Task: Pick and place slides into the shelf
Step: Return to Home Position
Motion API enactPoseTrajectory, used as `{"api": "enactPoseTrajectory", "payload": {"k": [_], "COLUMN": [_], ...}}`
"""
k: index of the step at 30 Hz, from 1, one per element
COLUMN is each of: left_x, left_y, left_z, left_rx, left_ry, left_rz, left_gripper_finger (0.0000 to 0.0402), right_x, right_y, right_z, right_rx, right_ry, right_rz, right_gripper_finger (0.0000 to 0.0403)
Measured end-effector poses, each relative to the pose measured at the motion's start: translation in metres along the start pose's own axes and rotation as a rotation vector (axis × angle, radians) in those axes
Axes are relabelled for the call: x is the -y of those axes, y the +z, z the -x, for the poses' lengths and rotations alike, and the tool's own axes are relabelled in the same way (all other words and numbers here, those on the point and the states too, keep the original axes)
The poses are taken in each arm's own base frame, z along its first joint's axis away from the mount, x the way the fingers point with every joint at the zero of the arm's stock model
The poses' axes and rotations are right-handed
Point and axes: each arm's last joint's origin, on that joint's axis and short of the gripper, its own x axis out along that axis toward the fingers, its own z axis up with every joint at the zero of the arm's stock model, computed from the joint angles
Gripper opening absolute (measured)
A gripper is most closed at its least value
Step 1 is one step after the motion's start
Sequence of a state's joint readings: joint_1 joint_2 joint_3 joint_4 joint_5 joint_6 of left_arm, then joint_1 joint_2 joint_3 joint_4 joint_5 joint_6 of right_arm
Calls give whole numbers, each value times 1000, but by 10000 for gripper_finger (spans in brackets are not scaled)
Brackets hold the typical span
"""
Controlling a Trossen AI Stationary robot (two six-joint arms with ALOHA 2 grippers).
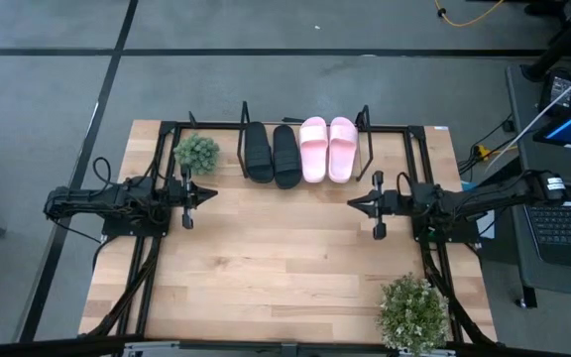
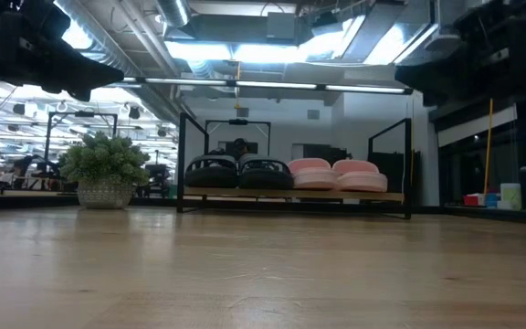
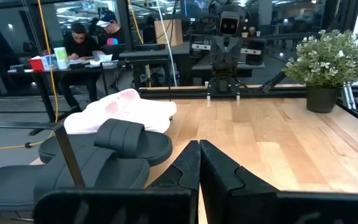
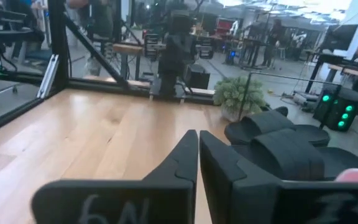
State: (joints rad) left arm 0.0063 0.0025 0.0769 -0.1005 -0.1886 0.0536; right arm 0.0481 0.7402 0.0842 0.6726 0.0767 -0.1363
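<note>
Two black slides and two pale pink slides lie side by side, soles down, on the board of the wire shelf at the table's far edge. The low view shows the same row, black slides beside pink slides. My left gripper hovers shut at the table's left, pointing level toward the right. My right gripper hovers shut at the table's right, pointing toward the left. Each wrist view shows its own fingers together, the left and the right, with nothing between them.
A small potted plant stands left of the shelf, and a bigger one sits at the near right corner. A black frame runs around the table. Bare wood lies between the arms. People sit at desks beyond the table.
</note>
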Motion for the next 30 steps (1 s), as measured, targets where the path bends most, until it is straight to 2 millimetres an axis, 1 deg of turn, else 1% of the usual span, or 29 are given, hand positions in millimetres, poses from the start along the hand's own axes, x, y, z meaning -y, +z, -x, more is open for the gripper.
{"api": "enactPoseTrajectory", "payload": {"k": [5, 12, 15, 26, 30], "left_x": [0, 0, 0, 0, 0], "left_y": [0, 0, 0, 0, 0], "left_z": [0, 0, 0, 0, 0], "left_rx": [0, 0, 1, 1, 1], "left_ry": [1, 1, 1, 1, 1], "left_rz": [-8, -8, -8, -9, -9], "left_gripper_finger": [0, 0, 0, 0, 0], "right_x": [1, 1, 1, 1, 1], "right_y": [-12, -12, -15, -15, -15], "right_z": [10, 9, 9, 9, 9], "right_rx": [55, 52, 21, 20, 22], "right_ry": [-21, -21, -17, -17, -28], "right_rz": [-6, -32, -54, -54, -25], "right_gripper_finger": [20, 20, 20, 20, 20]}}
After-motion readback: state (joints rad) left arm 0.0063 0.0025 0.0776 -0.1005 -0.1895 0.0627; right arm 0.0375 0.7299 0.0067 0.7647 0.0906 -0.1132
